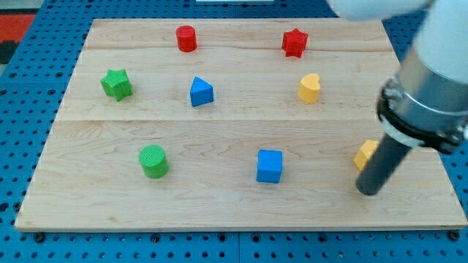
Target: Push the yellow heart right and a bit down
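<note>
The yellow heart (309,88) lies on the wooden board (95,197), right of centre in the upper half. My tip (369,192) rests on the board well below and to the right of the heart, apart from it. The dark rod rises from the tip to the arm's grey body at the view's upper right. A second yellow block (365,154), its shape unclear, sits just left of the rod and is partly hidden by it.
A red cylinder (186,38) and a red star (294,42) lie near the top edge. A green star (116,84) and a blue triangle (201,92) are at the left. A green cylinder (153,161) and a blue cube (269,166) sit lower down.
</note>
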You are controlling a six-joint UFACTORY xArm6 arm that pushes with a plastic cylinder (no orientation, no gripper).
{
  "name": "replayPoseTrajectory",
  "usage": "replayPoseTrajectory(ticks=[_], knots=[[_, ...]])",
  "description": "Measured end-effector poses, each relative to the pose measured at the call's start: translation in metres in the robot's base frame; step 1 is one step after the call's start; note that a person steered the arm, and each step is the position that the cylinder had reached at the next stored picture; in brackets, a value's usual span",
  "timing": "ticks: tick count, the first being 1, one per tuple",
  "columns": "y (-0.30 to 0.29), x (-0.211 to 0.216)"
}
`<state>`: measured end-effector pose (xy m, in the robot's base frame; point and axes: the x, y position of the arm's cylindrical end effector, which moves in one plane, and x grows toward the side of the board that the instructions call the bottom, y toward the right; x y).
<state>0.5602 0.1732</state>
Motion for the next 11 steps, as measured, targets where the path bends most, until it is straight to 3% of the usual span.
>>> replayPoseTrajectory(ticks=[1,2,3,4,5,6,7,8,9,10,11], knots=[[0.039,-0.001],[0.057,-0.032],[-0.034,-0.046],[0.021,-0.042],[0.005,-0.107],[-0.085,-0.139],[-0.091,-0.136],[-0.131,-0.167],[-0.121,-0.224],[-0.044,-0.231],[-0.048,-0.224]])
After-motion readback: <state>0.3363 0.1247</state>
